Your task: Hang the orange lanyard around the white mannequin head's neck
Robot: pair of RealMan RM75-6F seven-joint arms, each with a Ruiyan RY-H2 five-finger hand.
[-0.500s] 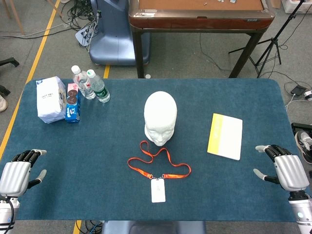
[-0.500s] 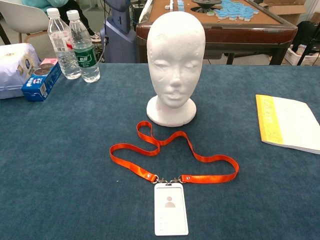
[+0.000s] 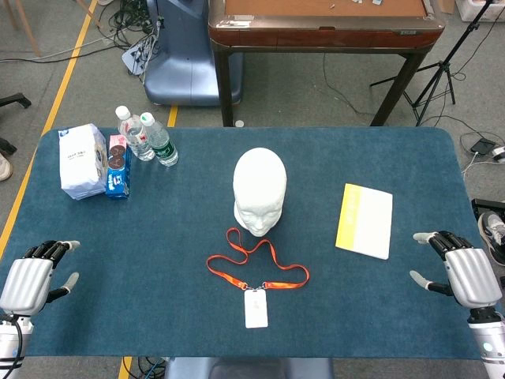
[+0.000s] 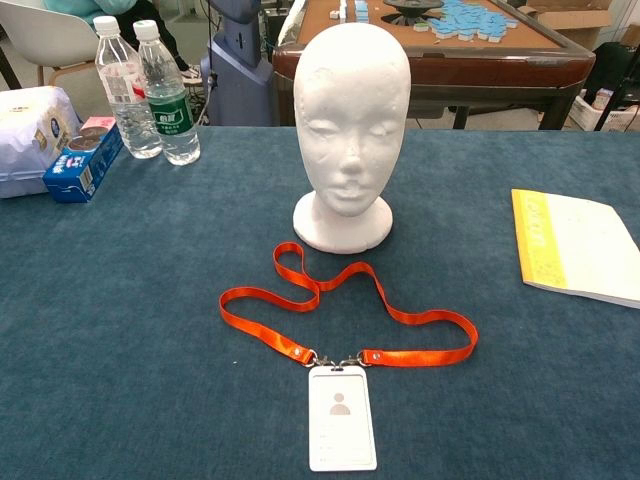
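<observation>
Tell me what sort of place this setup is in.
Probably an indoor lab or workshop set up for recording robot work: loose cables lie on the floor, a tripod stand is nearby, and yellow floor tape marks off the area beside the blue-covered table.

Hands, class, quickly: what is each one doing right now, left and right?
Left hand: open, holding nothing, at the table's near left edge.
Right hand: open, holding nothing, at the near right edge.

Chest view crops the booklet (image 4: 585,245) at right.
</observation>
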